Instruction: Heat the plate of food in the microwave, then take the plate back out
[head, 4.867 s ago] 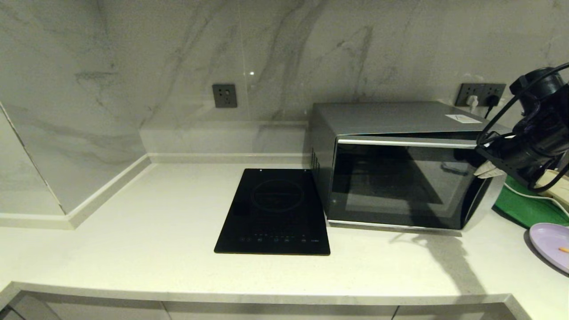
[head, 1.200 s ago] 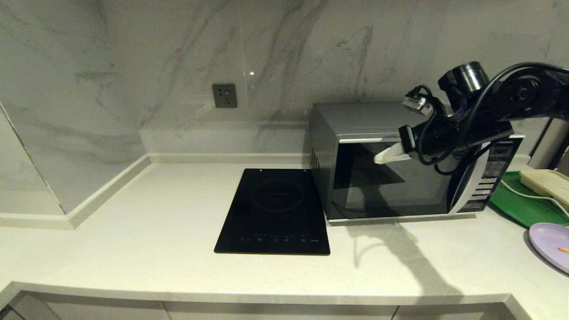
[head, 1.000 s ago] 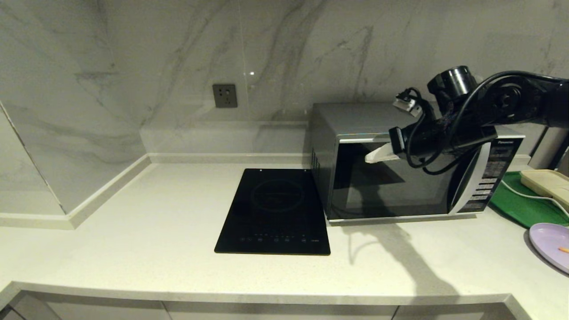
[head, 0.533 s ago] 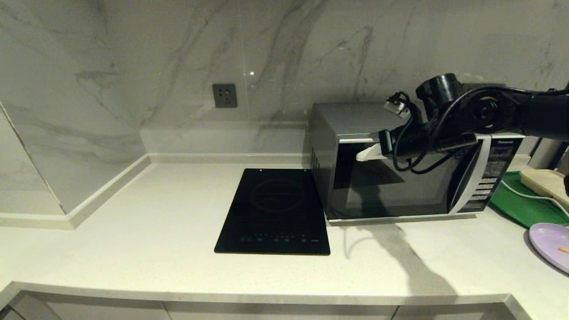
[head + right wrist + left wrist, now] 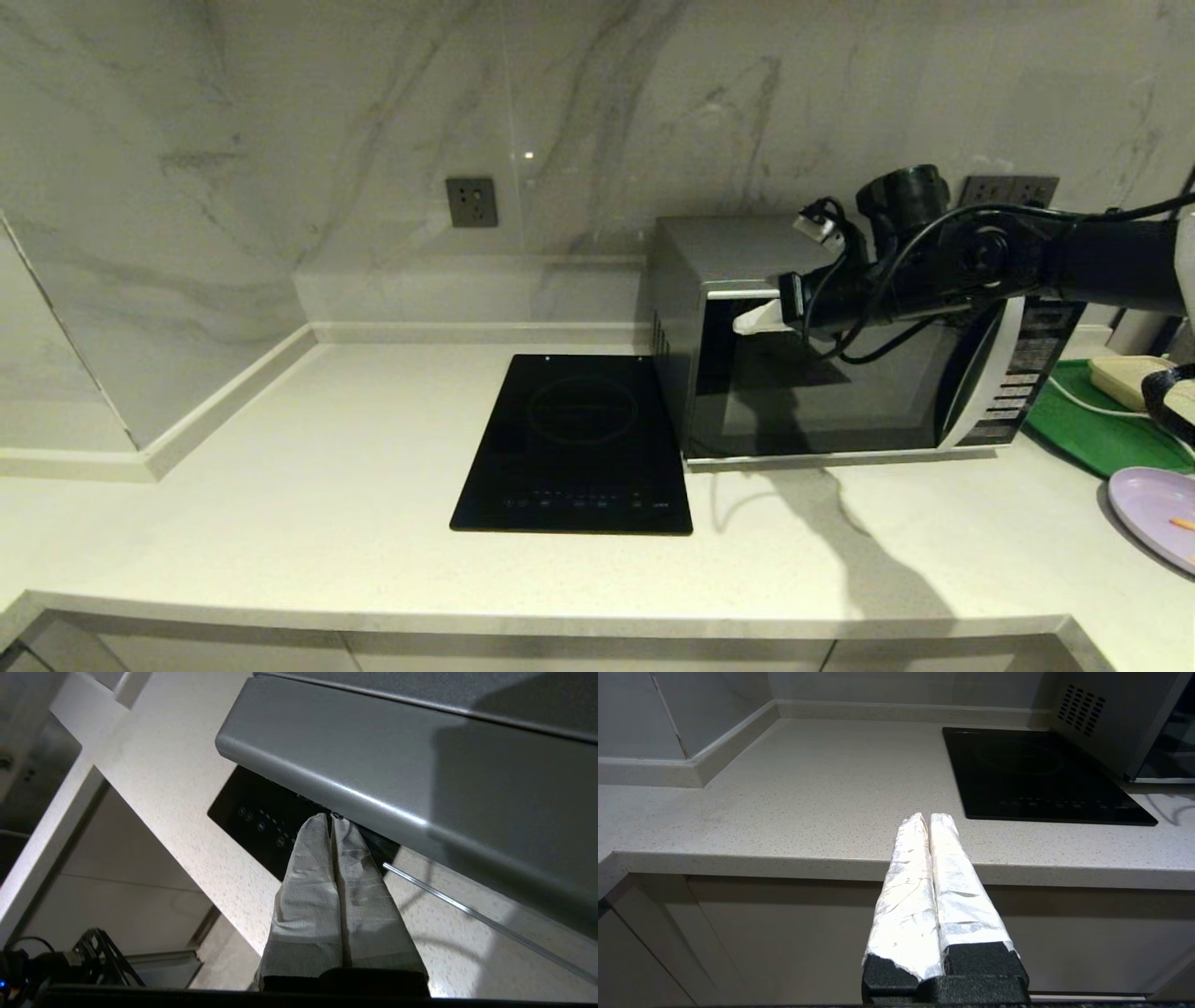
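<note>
The silver microwave (image 5: 728,247) stands at the back right of the counter with its dark glass door (image 5: 840,401) closed. My right gripper (image 5: 749,321) is shut and empty, its white-wrapped fingertips against the top left corner of the door, just under the silver top strip (image 5: 373,765). The lavender plate of food (image 5: 1153,509) lies at the far right edge of the counter, with an orange stick (image 5: 1184,524) on it. My left gripper (image 5: 928,819) is shut and empty, parked low in front of the counter edge.
A flat black cooktop (image 5: 579,439) lies just left of the microwave. A green tray (image 5: 1092,429) with a pale block (image 5: 1130,376) sits right of the microwave, behind the plate. Marble walls with sockets (image 5: 471,201) bound the counter at the back and left.
The microwave door, ajar in the earliest frame, is now closed. Over the last second my shut right gripper has slid leftward along the top of the door to its left corner.
</note>
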You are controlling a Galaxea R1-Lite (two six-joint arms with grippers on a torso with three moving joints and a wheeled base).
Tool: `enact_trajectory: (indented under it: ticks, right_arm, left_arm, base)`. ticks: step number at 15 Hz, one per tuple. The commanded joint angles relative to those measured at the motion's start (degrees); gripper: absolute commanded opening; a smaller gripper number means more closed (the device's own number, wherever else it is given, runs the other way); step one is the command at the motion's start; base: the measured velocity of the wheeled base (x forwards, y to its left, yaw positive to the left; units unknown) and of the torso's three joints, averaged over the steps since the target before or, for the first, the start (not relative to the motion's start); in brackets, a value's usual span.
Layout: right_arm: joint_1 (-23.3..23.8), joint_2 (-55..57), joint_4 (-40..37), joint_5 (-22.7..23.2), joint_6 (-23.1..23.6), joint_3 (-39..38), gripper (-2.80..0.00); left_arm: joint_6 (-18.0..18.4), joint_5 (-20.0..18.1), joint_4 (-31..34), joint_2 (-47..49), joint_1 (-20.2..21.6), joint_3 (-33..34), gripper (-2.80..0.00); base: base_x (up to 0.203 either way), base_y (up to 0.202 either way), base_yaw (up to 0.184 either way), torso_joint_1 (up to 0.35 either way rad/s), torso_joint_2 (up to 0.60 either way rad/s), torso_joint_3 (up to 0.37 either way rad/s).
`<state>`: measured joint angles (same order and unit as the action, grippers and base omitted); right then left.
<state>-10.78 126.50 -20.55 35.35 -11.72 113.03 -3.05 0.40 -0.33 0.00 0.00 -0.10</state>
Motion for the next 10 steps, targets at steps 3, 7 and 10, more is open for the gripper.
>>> enact_trajectory:
  ticks: [3, 7, 10]
  right_arm:
    - [0.05, 1.01, 2.04, -0.11, -0.55, 0.08, -2.80]
    - [0.14, 0.94, 2.71, -0.46, -1.90, 0.08, -2.80]
    - [0.14, 0.67, 2.80, -0.55, -2.87, 0.08, -2.80]
  left_arm:
    - [-0.03, 0.04, -0.02, 0.00, 0.00, 0.01, -2.80]
    - [-0.03, 0.04, -0.02, 0.00, 0.00, 0.01, -2.80]
    - [-0.03, 0.04, -0.02, 0.00, 0.00, 0.01, -2.80]
  base:
    - [0.000, 0.000, 0.000, 0.000, 0.00, 0.000]
    - [0.000, 0.000, 0.000, 0.000, 0.00, 0.000]
    - [0.000, 0.000, 0.000, 0.000, 0.00, 0.000]
